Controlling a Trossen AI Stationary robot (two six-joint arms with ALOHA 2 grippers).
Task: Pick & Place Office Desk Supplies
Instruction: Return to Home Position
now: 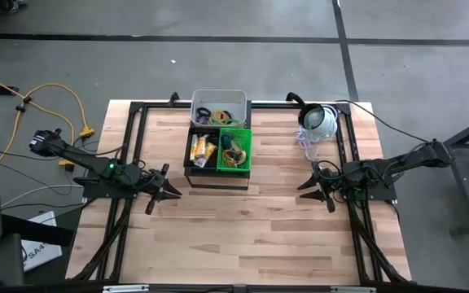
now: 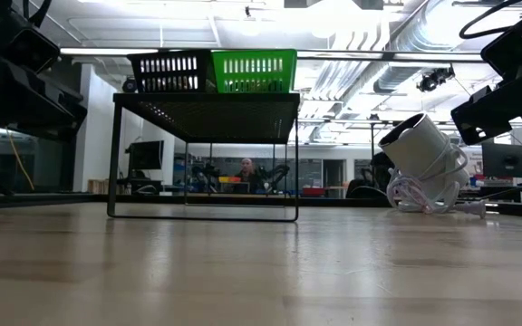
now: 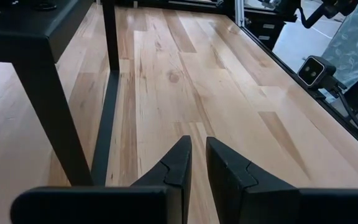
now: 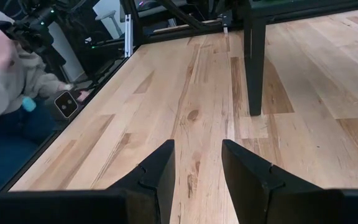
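You have the supplies (image 1: 216,115) all in the gray bin (image 1: 218,92), black bin (image 1: 189,150) and green bin (image 1: 249,150) on the shelf (image 1: 218,179), so the sorting looks done. Your left tool (image 3: 197,142) and right tool (image 4: 197,144) hang low over bare worktop (image 1: 243,236) on either side, fingers parted and empty. Only parking the arms seems left.

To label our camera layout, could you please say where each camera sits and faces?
High: overhead, straight down on the table; left arm and right arm show.
Low: tabletop height, facing the shelf; arm parts at the edges.
Left wrist: along the table; left end effector shows.
Right wrist: likewise; right end effector shows.
High and low share the shelf and green bin.
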